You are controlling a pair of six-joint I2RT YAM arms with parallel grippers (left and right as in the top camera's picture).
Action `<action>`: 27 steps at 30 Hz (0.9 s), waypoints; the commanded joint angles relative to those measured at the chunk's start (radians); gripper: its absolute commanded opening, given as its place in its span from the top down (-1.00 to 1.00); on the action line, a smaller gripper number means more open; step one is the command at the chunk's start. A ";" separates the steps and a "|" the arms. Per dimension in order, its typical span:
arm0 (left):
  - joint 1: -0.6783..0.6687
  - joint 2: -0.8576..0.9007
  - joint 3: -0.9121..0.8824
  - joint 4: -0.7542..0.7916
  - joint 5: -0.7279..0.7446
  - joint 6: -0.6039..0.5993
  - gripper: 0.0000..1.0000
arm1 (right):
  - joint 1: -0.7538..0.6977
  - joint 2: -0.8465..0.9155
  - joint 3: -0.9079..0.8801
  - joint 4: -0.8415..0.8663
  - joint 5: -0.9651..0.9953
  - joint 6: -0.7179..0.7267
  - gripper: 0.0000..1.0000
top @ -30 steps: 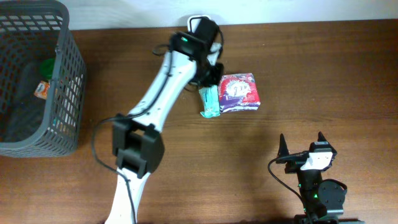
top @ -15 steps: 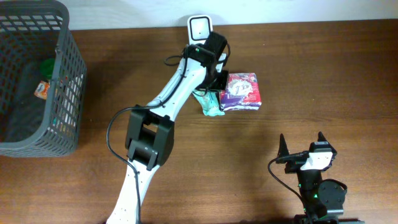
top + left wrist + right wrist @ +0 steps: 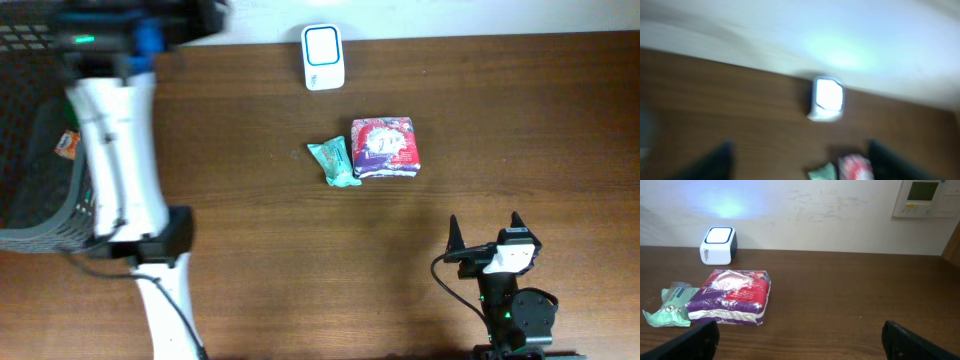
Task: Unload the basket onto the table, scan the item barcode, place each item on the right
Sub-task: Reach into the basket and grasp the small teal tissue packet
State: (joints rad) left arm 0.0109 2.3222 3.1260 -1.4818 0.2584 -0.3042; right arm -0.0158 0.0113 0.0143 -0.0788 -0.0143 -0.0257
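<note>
A purple and red packet (image 3: 385, 147) lies flat on the brown table, with a small green packet (image 3: 335, 162) touching its left side. Both also show in the right wrist view, the purple packet (image 3: 735, 295) and the green packet (image 3: 671, 311). The white scanner (image 3: 323, 43) stands at the table's back edge, lit face up. My left arm (image 3: 115, 130) reaches over the far left, its end blurred by motion. In the blurred left wrist view the left gripper (image 3: 800, 147) is open and holds nothing. Near the front edge, my right gripper (image 3: 485, 230) is open and empty.
A dark grey mesh basket (image 3: 50, 238) stands at the far left, partly under the left arm, with an orange item (image 3: 67, 145) inside. A pale wall runs behind the table. A wall panel (image 3: 927, 197) shows at the upper right.
The left arm has swung from the packets and scanner far to the left, over the basket. The packets lie where they were. The right arm has not moved.
</note>
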 commanded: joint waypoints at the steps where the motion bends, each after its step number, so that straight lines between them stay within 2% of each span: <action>1: 0.221 -0.075 0.012 -0.024 0.000 0.002 -0.98 | 0.009 -0.006 -0.009 -0.002 0.015 0.007 -0.97; 5: 0.449 -0.055 -0.039 -0.115 -0.072 0.002 -1.00 | 0.009 -0.006 -0.009 -0.002 0.015 0.007 -0.97; 7: 0.502 -0.040 -0.089 -0.146 -0.145 0.002 -0.98 | 0.009 -0.006 -0.009 -0.002 0.015 0.007 -0.97; 10: 0.571 -0.021 -0.243 -0.142 -0.154 0.002 -0.96 | 0.009 -0.006 -0.009 -0.002 0.015 0.007 -0.97; 11: 0.586 -0.016 -0.315 -0.124 -0.154 0.002 -0.68 | 0.009 -0.006 -0.009 -0.002 0.015 0.007 -0.97; 12: 0.593 -0.011 -0.385 -0.106 -0.154 0.002 -0.51 | 0.009 -0.006 -0.009 -0.002 0.015 0.007 -0.97; 20: 0.594 0.033 -0.767 -0.037 -0.230 0.005 -0.64 | 0.009 -0.006 -0.009 -0.002 0.015 0.007 -0.97; 24: 0.594 0.034 -0.895 -0.011 -0.230 0.091 -0.63 | 0.009 -0.006 -0.009 -0.002 0.015 0.007 -0.97; 25: 0.594 0.034 -0.919 -0.011 -0.239 0.093 -0.52 | 0.009 -0.006 -0.009 -0.002 0.015 0.007 -0.97; 26: 0.594 0.034 -0.943 -0.012 -0.272 0.093 -0.32 | 0.009 -0.006 -0.009 -0.002 0.015 0.007 -0.97; 27: 0.594 0.034 -0.966 -0.011 -0.326 0.093 -0.25 | 0.009 -0.006 -0.009 -0.002 0.015 0.007 -0.97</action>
State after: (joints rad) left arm 0.6025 2.3501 2.2101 -1.4940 0.0326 -0.2420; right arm -0.0158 0.0113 0.0143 -0.0788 -0.0143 -0.0257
